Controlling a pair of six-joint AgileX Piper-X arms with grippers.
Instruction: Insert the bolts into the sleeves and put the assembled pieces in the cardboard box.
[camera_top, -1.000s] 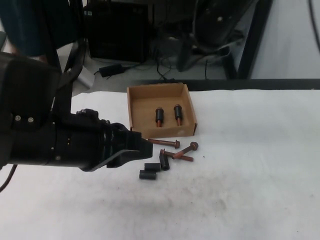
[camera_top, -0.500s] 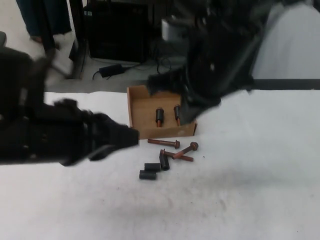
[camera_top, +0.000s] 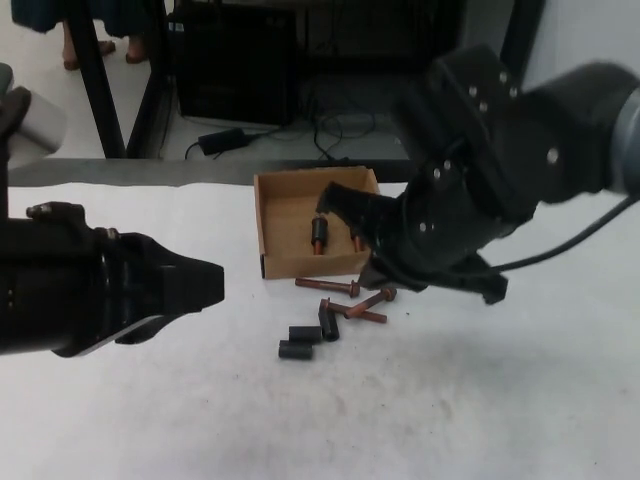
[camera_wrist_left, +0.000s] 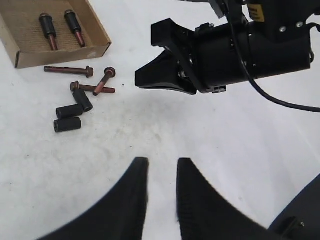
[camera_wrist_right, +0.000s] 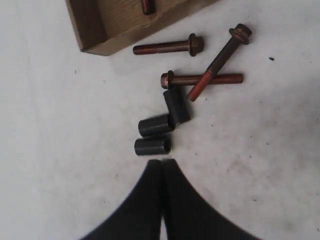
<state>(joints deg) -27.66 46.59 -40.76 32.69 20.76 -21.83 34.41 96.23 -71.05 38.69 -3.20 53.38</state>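
Showing rust-red flanged bolts (camera_top: 328, 285) and stubby black sleeves (camera_top: 305, 334) loose at frame centre, with left gripper (camera_wrist_left: 161, 162) parted, right gripper (camera_wrist_right: 161, 162) pressed together.

You have two assembled pieces (camera_top: 319, 233) in the cardboard box (camera_top: 310, 266). Three bolts (camera_top: 328, 285) and three sleeves (camera_top: 296, 350) lie loose just in front. The right arm (camera_top: 480, 180) covers the box's right side.

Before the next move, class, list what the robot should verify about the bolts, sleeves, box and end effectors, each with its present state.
1. Three bolts loose on the bench: ok.
2. Three sleeves lie uncovered beside them: ok.
3. Right end effector open for grasping: not ok, shut.
4. Left end effector open and empty: ok.
5. Cardboard box has room beside two assembled pieces: ok.
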